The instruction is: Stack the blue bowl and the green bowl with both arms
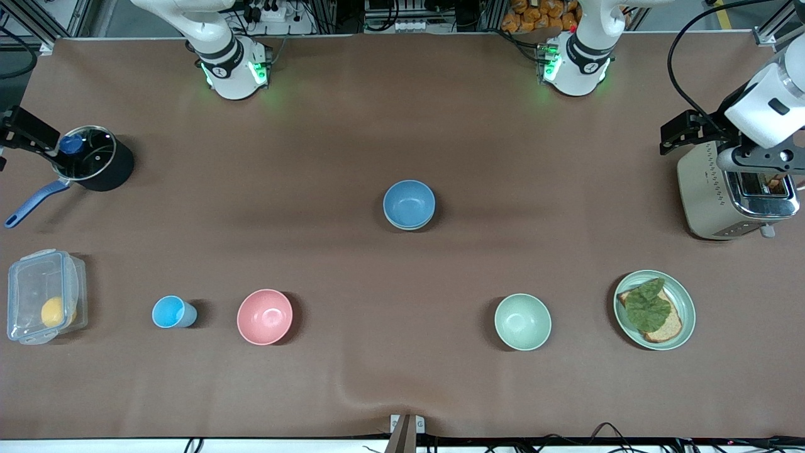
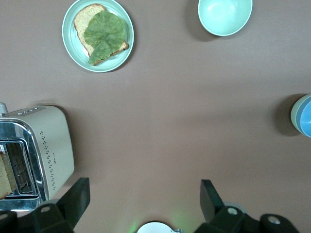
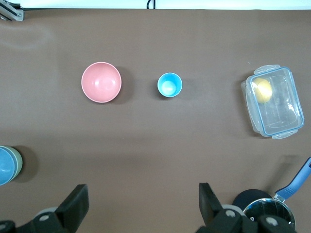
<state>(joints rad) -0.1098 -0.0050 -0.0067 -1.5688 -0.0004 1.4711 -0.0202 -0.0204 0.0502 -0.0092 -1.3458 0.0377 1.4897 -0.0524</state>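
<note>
The blue bowl (image 1: 409,201) sits nested inside the green bowl (image 1: 409,227) at the middle of the table; only the green rim shows around it. The stack also appears at an edge of each wrist view: blue bowl (image 3: 6,166) in green bowl (image 3: 19,162), and blue bowl (image 2: 306,119) in green bowl (image 2: 294,115). My left gripper (image 2: 145,194) hangs open and empty, high over the toaster (image 1: 732,195). My right gripper (image 3: 143,196) is open and empty too, raised over the pot (image 1: 94,160). Both are far from the stack.
Nearer the camera stand a pale mint bowl (image 1: 522,321), a green plate (image 1: 685,296) with toast and leaf, a pink bowl (image 1: 264,316) and a light-blue cup (image 1: 171,312). A clear lidded box (image 1: 38,296) holding a yellow fruit lies at the right arm's end.
</note>
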